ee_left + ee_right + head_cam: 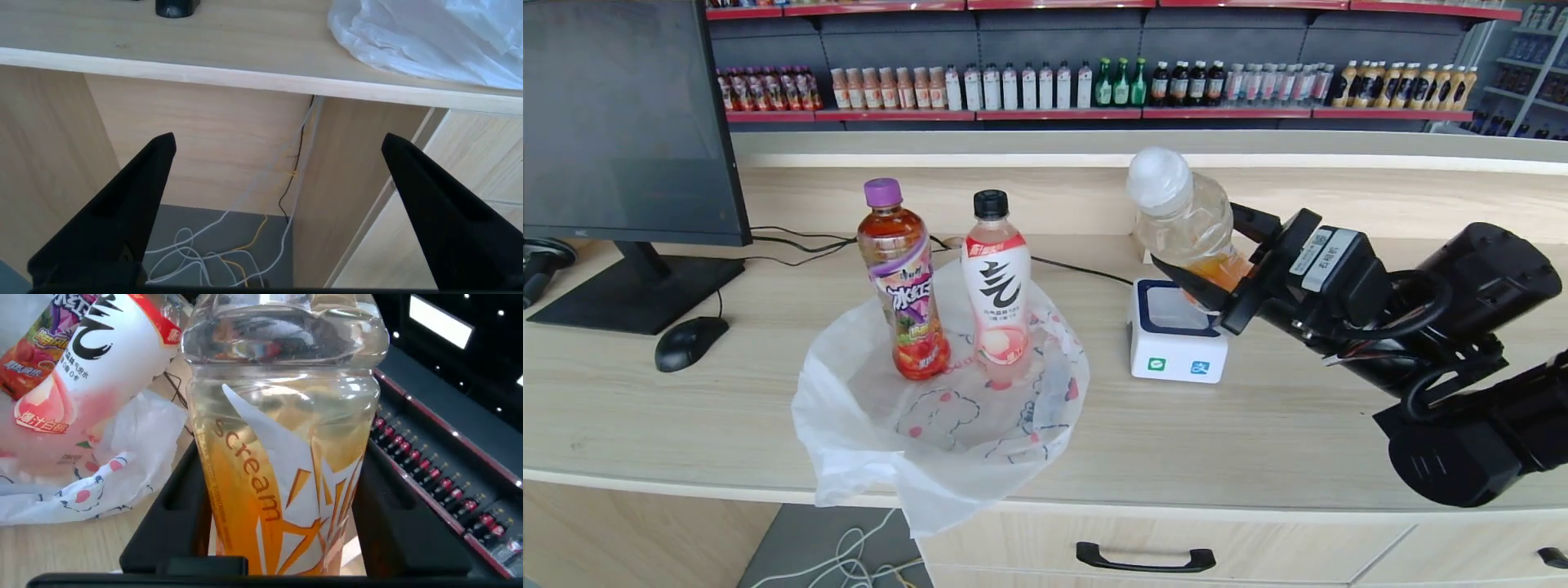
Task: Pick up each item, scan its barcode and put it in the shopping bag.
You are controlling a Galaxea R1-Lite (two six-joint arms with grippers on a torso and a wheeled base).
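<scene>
Clear orange-labelled bottle (1184, 208), clenched by right gripper (1217, 265), hangs over one white square scanner (1176, 351). At its nine o'clock, two drink bottles (903, 278) (996, 286) stand in one white plastic shopping bag (849, 425); left gripper (278, 143) gapes.

Counter (1298, 441): shopping bag (931, 441) at the middle, spread open, its front hanging over the near edge. Two bottles stand upright in it, side by side: left bottle (903, 282), right bottle (996, 286). Scanner (1176, 339) just right of the bag. Third bottle (1184, 208) tilted over the scanner, clamped in the right gripper (1205, 249). Monitor (629, 122) far left, mouse (690, 343) in front of it. Stocked shelves (1094, 86) behind the counter. Left gripper (278, 140) below the counter's front edge, jaws wide apart.
</scene>
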